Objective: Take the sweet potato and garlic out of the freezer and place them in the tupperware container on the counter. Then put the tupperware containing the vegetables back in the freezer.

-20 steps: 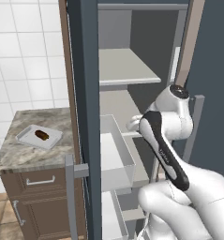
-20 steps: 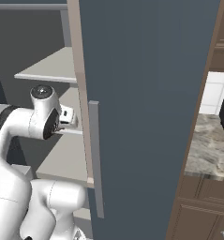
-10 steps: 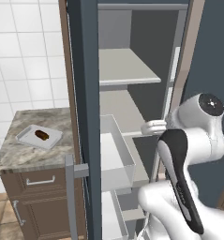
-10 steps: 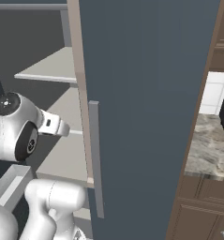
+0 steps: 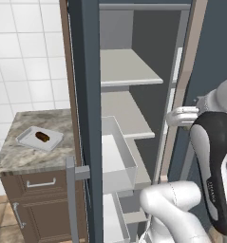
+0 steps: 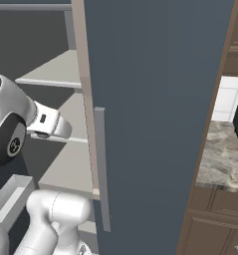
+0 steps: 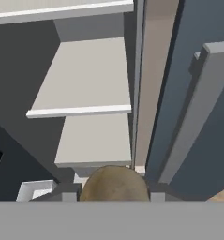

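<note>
The garlic (image 7: 114, 183), a rounded olive-tan lump, sits between the fingertips of my gripper (image 7: 113, 197), which is shut on it. In the left base view the hand (image 5: 181, 116) hangs in front of the open freezer (image 5: 127, 66), at the right edge of its light grey shelves; it also shows as a white hand (image 6: 51, 124) in the right base view. The sweet potato (image 5: 42, 137) lies in the shallow pale tupperware container (image 5: 29, 137) on the speckled counter (image 5: 20, 159), left of the freezer door (image 5: 86, 95).
White door bins (image 5: 117, 152) and a grey bar handle (image 5: 72, 199) hang on the left door. The right door (image 6: 155, 99) with its handle (image 6: 101, 169) stands close beside the hand. Another stone counter (image 6: 225, 159) lies further right. Brown cabinets (image 5: 39, 182) are under the left counter.
The hand has drawn back out of the freezer toward the right door with the garlic in its grip, and the arm's elbow has swung right. The sweet potato and tray have not moved.
</note>
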